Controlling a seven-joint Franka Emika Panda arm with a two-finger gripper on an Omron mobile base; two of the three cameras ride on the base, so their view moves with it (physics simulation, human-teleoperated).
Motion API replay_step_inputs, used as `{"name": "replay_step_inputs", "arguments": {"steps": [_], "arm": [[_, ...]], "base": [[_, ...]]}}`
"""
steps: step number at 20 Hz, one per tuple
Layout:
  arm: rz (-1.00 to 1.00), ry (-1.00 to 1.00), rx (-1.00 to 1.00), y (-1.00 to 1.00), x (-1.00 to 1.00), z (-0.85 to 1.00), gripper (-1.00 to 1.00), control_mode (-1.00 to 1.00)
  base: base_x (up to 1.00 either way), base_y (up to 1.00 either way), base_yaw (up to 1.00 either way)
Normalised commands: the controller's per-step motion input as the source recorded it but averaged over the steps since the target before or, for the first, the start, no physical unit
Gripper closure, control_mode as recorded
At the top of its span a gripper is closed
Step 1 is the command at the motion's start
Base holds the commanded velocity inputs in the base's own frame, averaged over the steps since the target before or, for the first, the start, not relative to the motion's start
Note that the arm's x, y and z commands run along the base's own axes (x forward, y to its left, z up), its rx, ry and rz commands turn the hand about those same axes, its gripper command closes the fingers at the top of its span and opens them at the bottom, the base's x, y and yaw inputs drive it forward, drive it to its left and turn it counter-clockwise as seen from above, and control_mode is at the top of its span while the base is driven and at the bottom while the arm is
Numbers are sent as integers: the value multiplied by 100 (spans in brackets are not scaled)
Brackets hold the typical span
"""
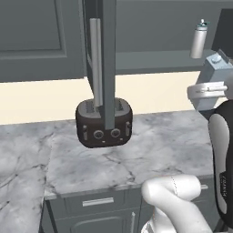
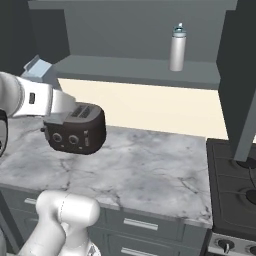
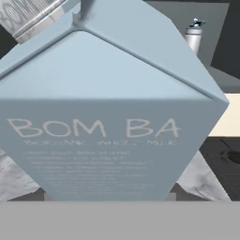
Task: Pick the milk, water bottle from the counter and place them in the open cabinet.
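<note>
The milk (image 3: 108,117), a pale blue carton with a gabled top, is held up in the air with my gripper (image 1: 210,86) shut on it. It hangs at the left end of the open cabinet (image 2: 135,70), near shelf height, and shows as the milk (image 1: 217,67) and the milk (image 2: 39,70) in the base views. The water bottle (image 2: 177,48), grey with a teal cap, stands upright on the cabinet's shelf, to the right of the carton. The same water bottle (image 1: 199,40) (image 3: 193,35) appears in the other two views. The counter is in view.
A dark toaster (image 1: 103,123) sits on the marble wall worktop (image 2: 150,165) below the cabinet. The cabinet's open door (image 1: 108,63) with its silver bar handle (image 1: 95,61) hangs out over the toaster. A black stove (image 2: 235,190) adjoins the worktop on the right.
</note>
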Motion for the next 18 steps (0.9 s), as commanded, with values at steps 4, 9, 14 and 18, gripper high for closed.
{"name": "replay_step_inputs", "arguments": {"steps": [4, 9, 14, 18], "arm": [[0, 0, -5, -5, 46, 11, 100, -100], [0, -1, -5, -10, 49, 7, 100, -100], [0, -3, -5, -16, 43, 3, 100, -100], [0, -2, -4, -13, 47, 3, 100, -100]], "base": [[0, 0, 0], [0, 0, 0], [0, 0, 0], [0, 0, 0]]}}
